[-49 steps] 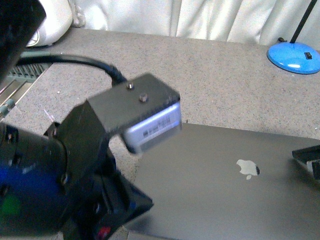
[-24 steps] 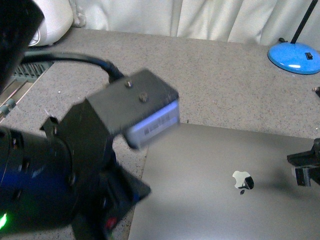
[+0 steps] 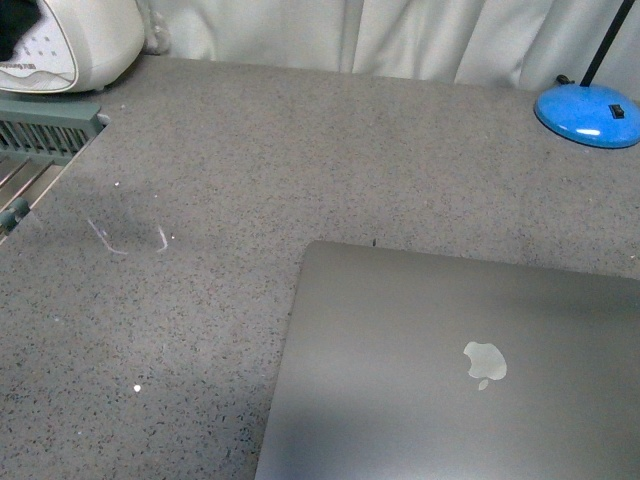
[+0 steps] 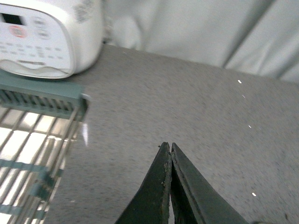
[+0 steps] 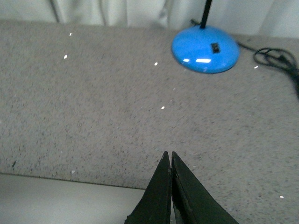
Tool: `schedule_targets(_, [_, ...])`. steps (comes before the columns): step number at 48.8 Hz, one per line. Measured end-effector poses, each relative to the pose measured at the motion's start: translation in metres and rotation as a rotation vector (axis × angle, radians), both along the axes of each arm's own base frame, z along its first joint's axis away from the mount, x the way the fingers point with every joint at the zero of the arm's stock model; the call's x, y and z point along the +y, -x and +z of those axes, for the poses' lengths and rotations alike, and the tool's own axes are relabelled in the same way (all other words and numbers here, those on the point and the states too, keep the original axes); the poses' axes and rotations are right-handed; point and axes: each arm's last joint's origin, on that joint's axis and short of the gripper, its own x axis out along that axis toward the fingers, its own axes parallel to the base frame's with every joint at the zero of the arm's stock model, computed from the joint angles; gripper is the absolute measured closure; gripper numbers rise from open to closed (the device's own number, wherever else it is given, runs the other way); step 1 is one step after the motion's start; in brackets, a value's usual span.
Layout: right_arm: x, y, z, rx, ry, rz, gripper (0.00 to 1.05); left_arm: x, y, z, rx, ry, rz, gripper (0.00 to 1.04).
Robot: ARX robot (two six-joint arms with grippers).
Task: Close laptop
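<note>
Front view: laptop [image 3: 450, 370] lies lid-down; left fingers [image 4: 154, 191] and right fingers [image 5: 156, 196] pressed together, empty.

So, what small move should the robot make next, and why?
Probably none beyond resting the arms: the laptop lies flat, lid down with its logo up, so it looks closed. The left gripper and the right gripper are shut and hold nothing.
</note>
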Motion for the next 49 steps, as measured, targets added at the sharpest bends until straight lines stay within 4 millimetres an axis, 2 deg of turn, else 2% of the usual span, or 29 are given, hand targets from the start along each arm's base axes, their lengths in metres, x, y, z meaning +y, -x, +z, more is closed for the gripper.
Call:
schedule_targets(4, [0.0, 0.012, 0.003, -0.046, 0.0, -0.028, 1.04, 0.014, 0.014, 0.0, -0.043, 0.0, 0.047, 1.01])
schedule_targets(9, [0.002, 0.031, 0.003, -0.091, 0.0, -0.049, 1.04, 0.023, 0.033, -0.004, -0.07, 0.006, 0.056, 1.01])
schedule_targets(11, [0.002, 0.043, 0.002, -0.111, 0.001, -0.062, 1.04, 0.027, 0.048, -0.009, -0.064, 0.013, 0.053, 1.01])
schedule_targets(26, [0.008, 0.095, -0.002, -0.248, 0.02, -0.131, 1.04, 0.031, 0.116, -0.021, -0.112, 0.077, 0.094, 1.01])
schedule_targets(37, [0.017, 0.104, 0.005, -0.376, -0.008, -0.157, 1.04, 0.027, 0.142, -0.027, -0.218, 0.117, 0.104, 1.01])
schedule_targets(42, [0.014, 0.1, 0.015, -0.473, -0.042, -0.019, 1.04, 0.029, 0.147, -0.022, -0.29, 0.008, 0.042, 1.01])
schedule_targets(49, [0.002, 0.102, 0.014, -0.455, -0.02, 0.015, 1.04, 0.035, 0.153, -0.019, -0.308, -0.061, 0.041, 1.01])
